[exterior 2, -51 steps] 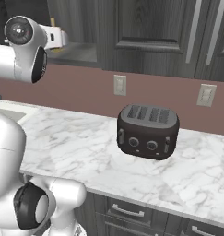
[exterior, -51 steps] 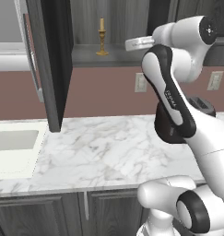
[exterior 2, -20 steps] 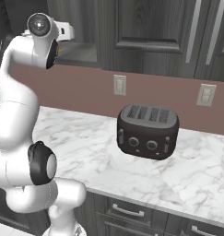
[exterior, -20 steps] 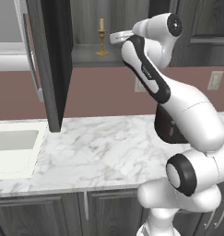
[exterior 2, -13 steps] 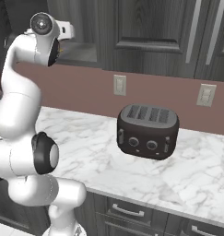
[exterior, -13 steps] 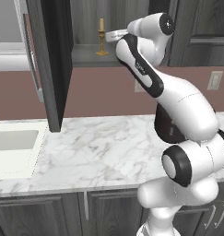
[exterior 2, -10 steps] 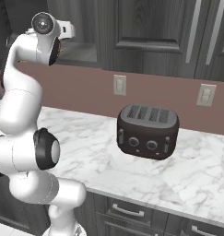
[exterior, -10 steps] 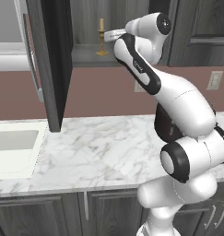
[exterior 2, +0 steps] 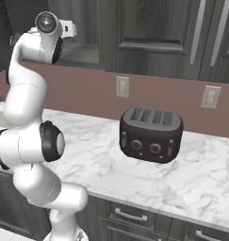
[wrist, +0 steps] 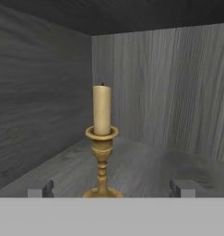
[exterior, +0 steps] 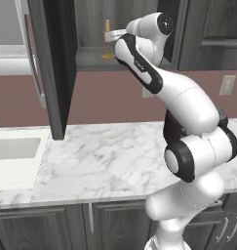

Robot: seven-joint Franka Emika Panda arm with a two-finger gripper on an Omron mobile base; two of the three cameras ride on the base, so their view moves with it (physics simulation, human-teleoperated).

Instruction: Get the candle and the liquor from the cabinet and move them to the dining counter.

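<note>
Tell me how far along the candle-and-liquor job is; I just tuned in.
Early. Done: the cabinet door is open. In hand: the open end effector is lined up on the candle, upright on the cabinet shelf, not gripped yet. Left: grasp it, carry it to the dining counter, then fetch the liquor too.

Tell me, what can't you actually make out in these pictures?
- Short pale-yellow candle in its golden brass holder: in the left base view the white arm hides its right side; in the hand view the foot is cut off at the bottom.
- Pincer: open, but whether its tips already flank the holder's foot is unclear.
- Dark grey wall cabinet: its right part lies beyond the hand view's edge.
</note>
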